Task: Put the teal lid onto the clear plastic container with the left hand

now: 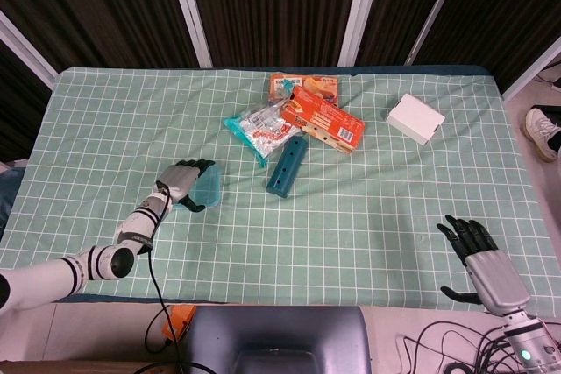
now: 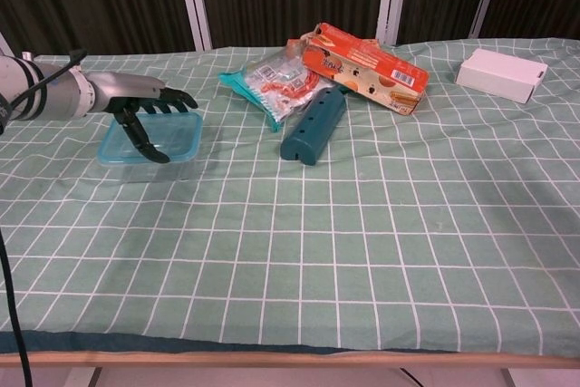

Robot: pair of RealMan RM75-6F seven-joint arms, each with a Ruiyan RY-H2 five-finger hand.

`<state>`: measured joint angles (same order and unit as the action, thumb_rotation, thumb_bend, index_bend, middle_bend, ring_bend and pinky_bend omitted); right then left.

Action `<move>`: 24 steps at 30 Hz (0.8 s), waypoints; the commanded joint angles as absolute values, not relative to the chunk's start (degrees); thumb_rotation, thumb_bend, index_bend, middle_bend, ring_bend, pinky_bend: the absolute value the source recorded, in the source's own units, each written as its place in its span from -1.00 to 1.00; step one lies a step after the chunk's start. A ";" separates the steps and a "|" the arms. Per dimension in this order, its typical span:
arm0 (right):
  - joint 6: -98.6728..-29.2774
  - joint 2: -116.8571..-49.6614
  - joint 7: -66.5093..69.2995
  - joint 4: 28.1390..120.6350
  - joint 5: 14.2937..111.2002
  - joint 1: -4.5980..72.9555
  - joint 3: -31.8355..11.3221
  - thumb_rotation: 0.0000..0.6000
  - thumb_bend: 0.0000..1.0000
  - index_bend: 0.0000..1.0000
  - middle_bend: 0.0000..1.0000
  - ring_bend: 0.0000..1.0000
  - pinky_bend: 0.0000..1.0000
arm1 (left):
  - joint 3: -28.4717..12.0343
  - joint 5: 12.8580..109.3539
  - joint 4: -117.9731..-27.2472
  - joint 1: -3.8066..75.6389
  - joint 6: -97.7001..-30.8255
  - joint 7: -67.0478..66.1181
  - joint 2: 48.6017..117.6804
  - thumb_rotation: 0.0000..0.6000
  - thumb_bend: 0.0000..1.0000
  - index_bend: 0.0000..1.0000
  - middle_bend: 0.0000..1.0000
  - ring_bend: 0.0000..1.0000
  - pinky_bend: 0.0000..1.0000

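The teal lid (image 2: 174, 137) lies flat on top of the clear plastic container (image 2: 128, 169) at the left of the table, also seen in the head view as the teal lid (image 1: 209, 189). My left hand (image 2: 145, 108) hovers over it with its fingers stretched out above the far edge. Its thumb hangs down to the lid's near edge, and nothing is gripped. In the head view my left hand (image 1: 181, 182) covers the lid's left part. My right hand (image 1: 483, 257) is off the table's near right corner, fingers apart and empty.
A dark teal perforated block (image 2: 313, 124) lies in the middle of the table. Behind it are a snack bag (image 2: 276, 83) and an orange carton (image 2: 367, 68). A white box (image 2: 504, 74) sits at the far right. The green checked cloth (image 2: 362, 251) covers the table.
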<state>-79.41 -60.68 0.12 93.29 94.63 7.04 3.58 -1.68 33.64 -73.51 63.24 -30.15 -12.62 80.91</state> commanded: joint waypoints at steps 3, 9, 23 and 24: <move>-79.45 -60.66 0.13 93.28 94.65 7.03 3.58 1.00 -0.68 -1.00 -1.00 -1.00 -1.00 | -1.53 33.76 -73.50 63.11 -30.25 -12.36 80.71 1.00 -0.49 -1.00 -0.97 -1.00 -1.00; -79.42 -60.67 0.12 93.29 94.64 7.05 3.57 1.00 -0.68 -1.00 -1.00 -1.00 -1.00 | -1.03 32.80 -73.86 63.44 -30.52 -12.66 80.57 1.00 -0.54 -1.00 -1.00 -1.00 -1.00; -79.50 -60.65 0.33 93.21 94.70 7.05 3.55 1.00 -0.68 -1.00 -1.00 -1.00 -1.00 | -2.01 33.89 -74.80 62.88 -33.10 -12.33 80.60 1.00 -0.58 -1.00 -1.00 -1.00 -1.00; -79.51 -60.65 0.33 93.20 94.73 7.05 3.57 1.00 -0.68 -1.00 -1.00 -1.00 -1.00 | -2.05 33.98 -74.88 62.81 -33.12 -12.31 80.53 1.00 -0.58 -1.00 -1.00 -1.00 -1.00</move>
<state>-79.51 -60.65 0.33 93.20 94.73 7.05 3.57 -2.03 33.96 -74.86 62.83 -33.11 -12.33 80.55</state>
